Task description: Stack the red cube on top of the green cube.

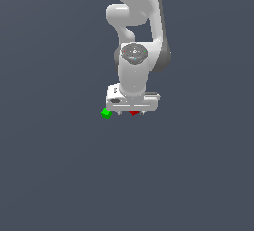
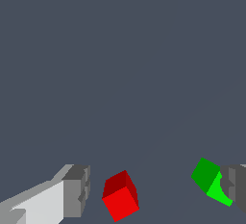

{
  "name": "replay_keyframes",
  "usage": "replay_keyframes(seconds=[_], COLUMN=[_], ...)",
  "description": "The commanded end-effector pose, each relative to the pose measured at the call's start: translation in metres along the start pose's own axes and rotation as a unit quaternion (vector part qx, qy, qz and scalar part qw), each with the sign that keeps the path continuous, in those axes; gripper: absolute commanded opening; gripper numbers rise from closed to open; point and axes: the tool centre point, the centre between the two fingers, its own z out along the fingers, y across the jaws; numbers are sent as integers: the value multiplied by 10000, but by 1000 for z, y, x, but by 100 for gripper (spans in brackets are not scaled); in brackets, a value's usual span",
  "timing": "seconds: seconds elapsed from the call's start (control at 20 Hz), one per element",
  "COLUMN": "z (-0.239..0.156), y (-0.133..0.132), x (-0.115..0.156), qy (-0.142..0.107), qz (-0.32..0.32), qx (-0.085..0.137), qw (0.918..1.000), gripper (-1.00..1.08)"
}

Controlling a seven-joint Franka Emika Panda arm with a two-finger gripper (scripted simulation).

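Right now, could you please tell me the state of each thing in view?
red cube: on the surface, between the fingers, not gripped, unstacked.
green cube: on the surface, right beside one finger, nothing on top.
gripper: open, fingers spread, low over the cubes.

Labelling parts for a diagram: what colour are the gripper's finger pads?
Grey pads on a white gripper, clearest in the wrist view.

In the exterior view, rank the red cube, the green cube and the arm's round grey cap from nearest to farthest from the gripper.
1. Red cube: under the gripper, between its fingers.
2. Green cube: just off its end, toward the exterior view's left.
3. Round grey cap: higher up the arm.
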Motion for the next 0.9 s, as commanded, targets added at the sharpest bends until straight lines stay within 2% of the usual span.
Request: replay_keyframes(seconds=[0.0, 0.45, 0.85], z=[0, 9, 33], y=[0, -6, -17], x=[0, -12, -44], qy=[0, 24, 87], qz=[0, -286, -1043], qx=[0, -3, -10], qw=[10000, 9996, 9945], gripper=[100, 100, 100])
